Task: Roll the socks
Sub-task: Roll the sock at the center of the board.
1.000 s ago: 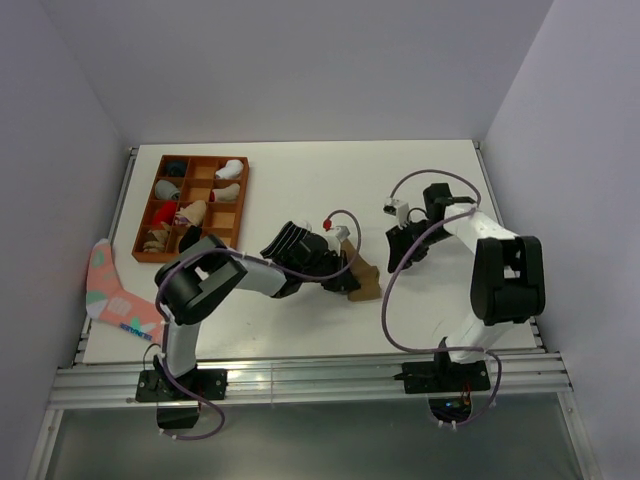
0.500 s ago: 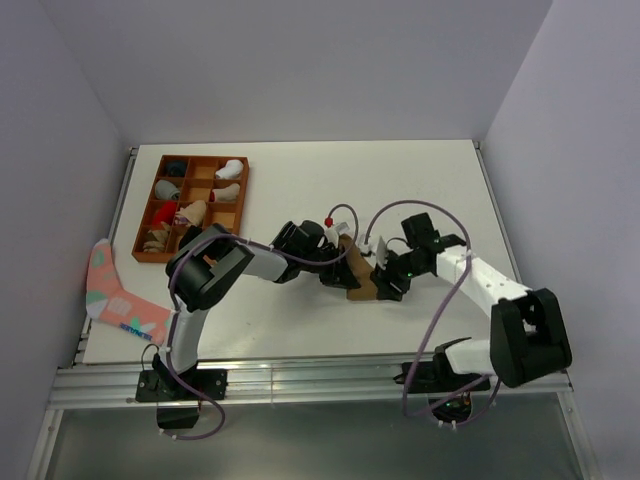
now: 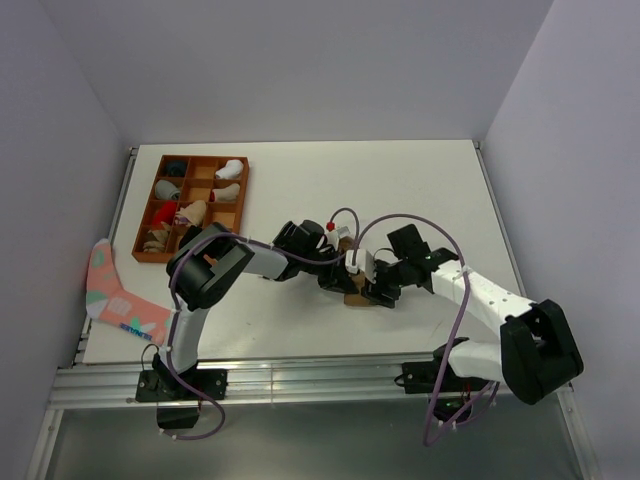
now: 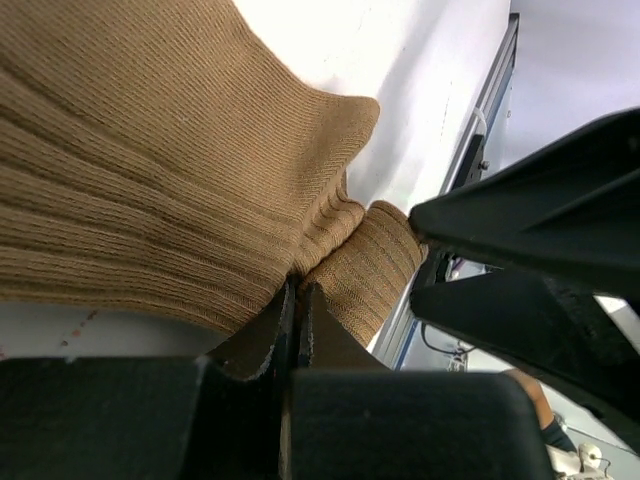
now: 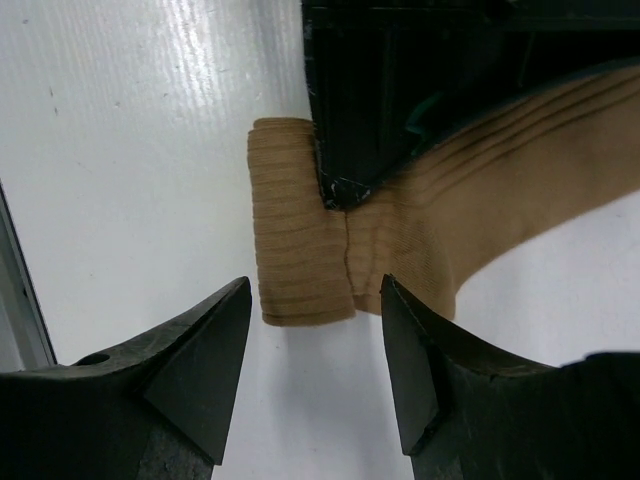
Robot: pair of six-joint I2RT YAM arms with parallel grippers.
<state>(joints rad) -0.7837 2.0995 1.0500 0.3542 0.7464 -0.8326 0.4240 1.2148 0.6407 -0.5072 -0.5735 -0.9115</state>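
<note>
At the middle of the table (image 3: 300,180), the tan sock (image 5: 480,210) is lying pinched at its fold by the left gripper (image 4: 295,300) while the right gripper (image 5: 312,290) is hovering spread over the ribbed end, apparently needing next to close and roll.

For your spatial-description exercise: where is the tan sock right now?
In the top view the tan sock lies near the middle of the table, pinched by the left hand, with the open right hand just to its right.
</note>
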